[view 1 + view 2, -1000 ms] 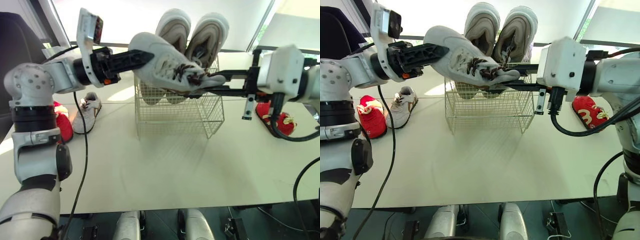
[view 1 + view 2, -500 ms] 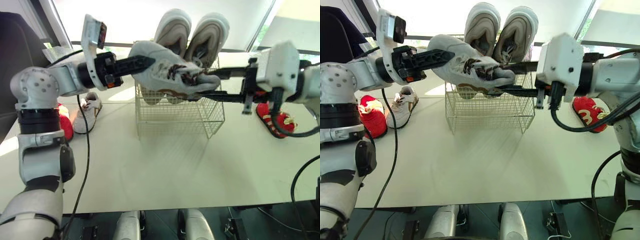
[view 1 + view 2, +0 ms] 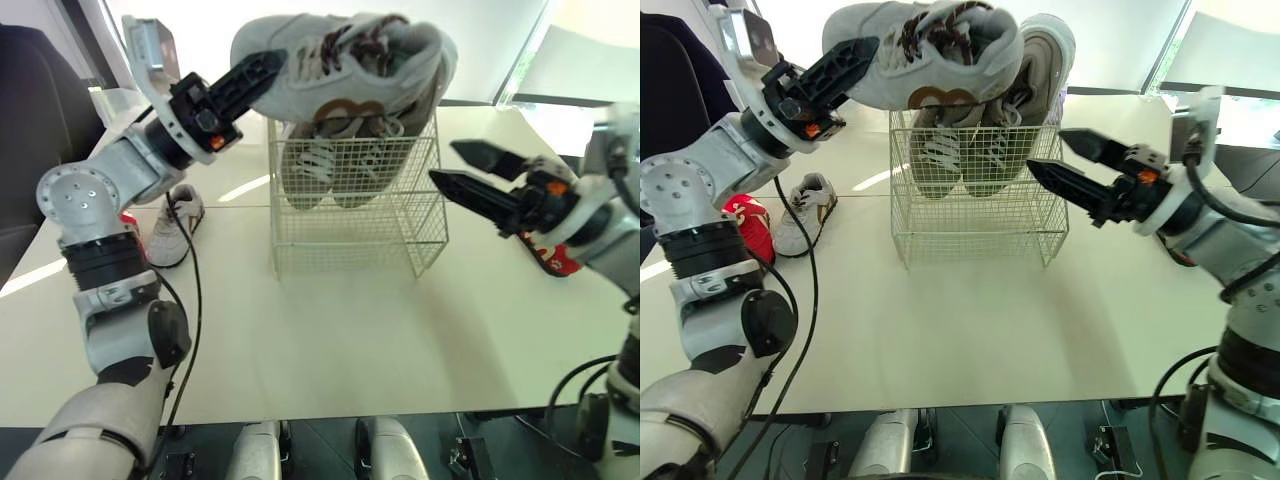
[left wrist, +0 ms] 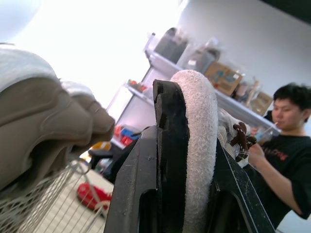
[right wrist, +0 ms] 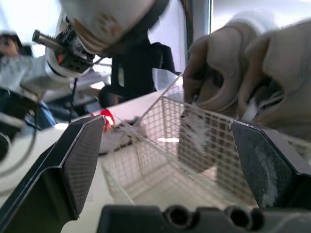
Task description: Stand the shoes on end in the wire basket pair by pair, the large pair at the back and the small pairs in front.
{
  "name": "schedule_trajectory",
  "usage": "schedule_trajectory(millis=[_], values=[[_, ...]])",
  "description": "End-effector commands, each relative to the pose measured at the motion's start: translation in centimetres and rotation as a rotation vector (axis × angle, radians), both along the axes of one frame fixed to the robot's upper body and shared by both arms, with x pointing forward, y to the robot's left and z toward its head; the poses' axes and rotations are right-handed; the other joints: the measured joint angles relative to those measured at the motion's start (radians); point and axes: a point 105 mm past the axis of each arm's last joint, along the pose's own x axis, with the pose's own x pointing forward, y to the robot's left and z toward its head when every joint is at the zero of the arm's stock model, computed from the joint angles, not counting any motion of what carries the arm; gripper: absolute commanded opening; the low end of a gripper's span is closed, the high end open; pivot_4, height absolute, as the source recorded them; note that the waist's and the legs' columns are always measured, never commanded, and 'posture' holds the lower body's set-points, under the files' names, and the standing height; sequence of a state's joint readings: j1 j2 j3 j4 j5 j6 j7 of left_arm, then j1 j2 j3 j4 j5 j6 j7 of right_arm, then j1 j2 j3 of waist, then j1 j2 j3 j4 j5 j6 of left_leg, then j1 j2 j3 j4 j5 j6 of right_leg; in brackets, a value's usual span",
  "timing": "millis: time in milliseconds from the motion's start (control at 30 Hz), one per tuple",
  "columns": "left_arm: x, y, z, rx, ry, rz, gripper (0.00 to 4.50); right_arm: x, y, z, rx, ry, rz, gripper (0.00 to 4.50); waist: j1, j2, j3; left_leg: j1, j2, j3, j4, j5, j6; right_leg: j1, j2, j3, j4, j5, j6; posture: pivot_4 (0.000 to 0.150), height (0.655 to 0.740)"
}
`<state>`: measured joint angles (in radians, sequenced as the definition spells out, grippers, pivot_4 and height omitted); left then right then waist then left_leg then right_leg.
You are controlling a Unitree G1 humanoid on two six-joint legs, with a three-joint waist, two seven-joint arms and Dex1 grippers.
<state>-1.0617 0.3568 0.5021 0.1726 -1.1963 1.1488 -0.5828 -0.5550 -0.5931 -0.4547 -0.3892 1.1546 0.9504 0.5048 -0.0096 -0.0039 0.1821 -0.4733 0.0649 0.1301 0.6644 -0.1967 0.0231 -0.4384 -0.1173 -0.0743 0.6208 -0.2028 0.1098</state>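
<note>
My left gripper (image 3: 252, 80) is shut on the toe of a white sneaker (image 3: 340, 62) with a brown logo and holds it in the air, lying sideways over the top of the wire basket (image 3: 350, 215). The left wrist view shows the fingers (image 4: 167, 145) pinching the shoe's fleecy toe. A large beige pair (image 3: 970, 150) stands on end at the back of the basket. To the right of the basket my right gripper (image 3: 447, 163) hangs open with nothing in it, pointing at the basket; its fingers (image 5: 80, 160) frame the mesh (image 5: 160, 160).
A matching white sneaker (image 3: 176, 225) and a red shoe (image 3: 745, 228) lie on the table left of the basket. Another red shoe (image 3: 553, 256) lies at the right, behind my right arm. A person (image 4: 286, 145) stands in the background.
My right gripper opened, let go of the white sneaker and drew back to the right. My left gripper shut on its toe and raised it above the basket.
</note>
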Motion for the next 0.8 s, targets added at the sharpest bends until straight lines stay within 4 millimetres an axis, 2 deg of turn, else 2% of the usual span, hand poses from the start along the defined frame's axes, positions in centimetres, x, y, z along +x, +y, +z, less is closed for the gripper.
schedule_trajectory(millis=[33,167,300,667,767,800], values=[[-0.9,-0.3,1.5,-0.065,-0.076,0.014,0.29,-0.2,2.9,1.7,0.178,-0.011,0.063,4.45,-0.002,0.0,0.0,0.0,0.0,0.0,0.0,0.0,0.0,0.0,0.0,0.0,0.0,0.0,0.0,0.15,0.74],[-0.7,-0.9,1.2,-0.086,-0.066,0.024,0.29,0.2,5.0,2.9,0.315,0.015,0.11,4.45,-0.001,0.001,0.0,0.0,0.0,0.0,0.0,0.0,0.0,-0.001,0.0,0.0,0.002,0.0,0.0,0.15,0.74],[-0.5,-1.2,0.9,-0.099,-0.06,0.028,0.29,0.5,6.7,3.9,0.374,0.018,0.145,4.45,0.0,0.001,0.0,0.0,0.0,0.0,0.0,0.0,0.0,-0.001,0.0,0.0,0.002,0.0,0.0,0.15,0.74],[-0.4,-1.8,-0.2,-0.081,-0.045,0.051,0.29,1.2,7.6,6.2,0.491,-0.012,0.17,4.45,-0.003,0.001,0.0,0.0,0.0,0.0,-0.001,0.0,0.0,-0.001,0.0,0.0,0.002,0.0,0.0,0.15,0.74],[-0.3,-1.9,-0.4,-0.078,-0.045,0.058,0.29,1.2,7.8,6.3,0.493,-0.012,0.184,3.68,-0.002,0.001,0.0,-0.001,0.0,0.0,-0.001,0.0,0.0,-0.001,0.0,0.0,0.002,0.0,0.0,0.15,0.74],[-0.4,-2.0,-0.4,-0.075,-0.049,0.061,0.29,1.1,7.9,6.4,0.492,-0.012,0.189,3.11,-0.003,0.001,0.0,-0.001,0.0,0.0,-0.001,0.0,0.0,-0.001,0.0,0.0,0.001,0.0,0.0,0.15,0.74]])
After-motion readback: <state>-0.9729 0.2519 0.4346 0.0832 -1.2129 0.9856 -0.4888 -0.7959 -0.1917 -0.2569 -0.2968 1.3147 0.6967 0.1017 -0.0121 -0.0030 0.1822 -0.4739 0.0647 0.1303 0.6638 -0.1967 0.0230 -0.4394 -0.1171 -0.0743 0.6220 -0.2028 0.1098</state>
